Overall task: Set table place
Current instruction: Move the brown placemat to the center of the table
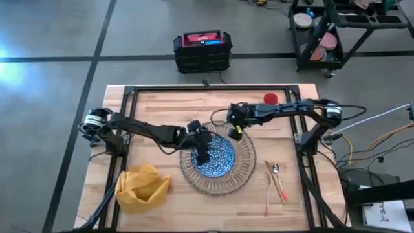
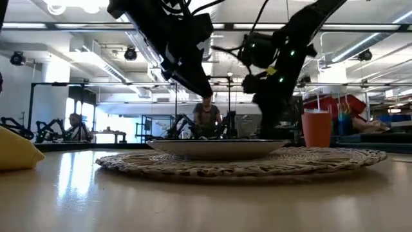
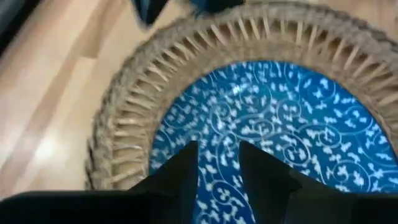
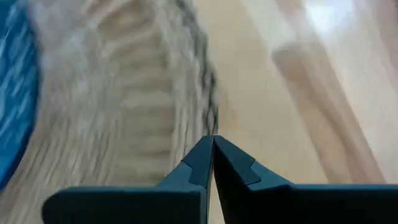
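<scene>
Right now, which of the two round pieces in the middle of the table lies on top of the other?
The blue-patterned plate lies on top. The wider woven round piece is beneath it, with its rim showing all around the plate.

Blue plate centred on woven mat; napkin left.

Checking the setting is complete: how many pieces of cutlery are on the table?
3 can be made out: a spoon, an orange-handled piece and a thin wooden-looking piece, all right of the woven placemat. Overlap may hide more.
</scene>
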Motion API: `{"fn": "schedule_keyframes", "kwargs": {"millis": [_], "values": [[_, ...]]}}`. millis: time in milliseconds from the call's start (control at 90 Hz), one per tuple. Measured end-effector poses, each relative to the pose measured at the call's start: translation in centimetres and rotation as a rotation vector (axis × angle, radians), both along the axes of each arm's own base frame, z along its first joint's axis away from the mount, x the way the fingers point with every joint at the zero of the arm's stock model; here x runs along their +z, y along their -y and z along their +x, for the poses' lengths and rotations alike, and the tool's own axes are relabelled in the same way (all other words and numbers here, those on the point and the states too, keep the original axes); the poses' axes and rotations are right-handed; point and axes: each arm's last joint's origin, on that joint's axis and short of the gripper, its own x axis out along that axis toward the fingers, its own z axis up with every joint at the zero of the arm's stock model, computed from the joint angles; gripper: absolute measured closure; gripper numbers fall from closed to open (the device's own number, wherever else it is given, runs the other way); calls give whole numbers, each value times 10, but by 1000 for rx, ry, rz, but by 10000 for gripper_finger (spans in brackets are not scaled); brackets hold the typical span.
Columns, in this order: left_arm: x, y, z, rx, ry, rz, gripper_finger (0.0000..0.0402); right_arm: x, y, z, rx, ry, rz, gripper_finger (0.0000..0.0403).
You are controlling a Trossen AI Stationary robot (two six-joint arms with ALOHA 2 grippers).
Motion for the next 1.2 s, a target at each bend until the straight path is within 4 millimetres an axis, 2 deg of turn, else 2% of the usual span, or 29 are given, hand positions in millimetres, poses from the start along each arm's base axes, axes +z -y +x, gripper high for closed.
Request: {"fn": "schedule_keyframes", "kwargs": {"millis": [156,267,322,422,600,744,1200], "values": [[-13,12,-1,-11,-58,-12,321,-6,-34,-25,14,-62,47,403],[-17,15,-14,35,-190,-29,329,-13,-55,-40,4,-60,90,403],[-13,14,-20,80,-234,-19,333,-18,-64,-46,-4,-67,104,403],[-6,10,-31,157,-313,31,337,-24,-77,-46,-16,-13,120,403],[-5,9,-32,164,-320,5,334,-32,-95,-43,6,0,140,403],[-9,9,-34,151,-352,1,322,-36,-98,-37,22,23,141,403],[-19,10,-36,183,-360,-62,261,-39,-85,-24,31,69,124,403]]}}
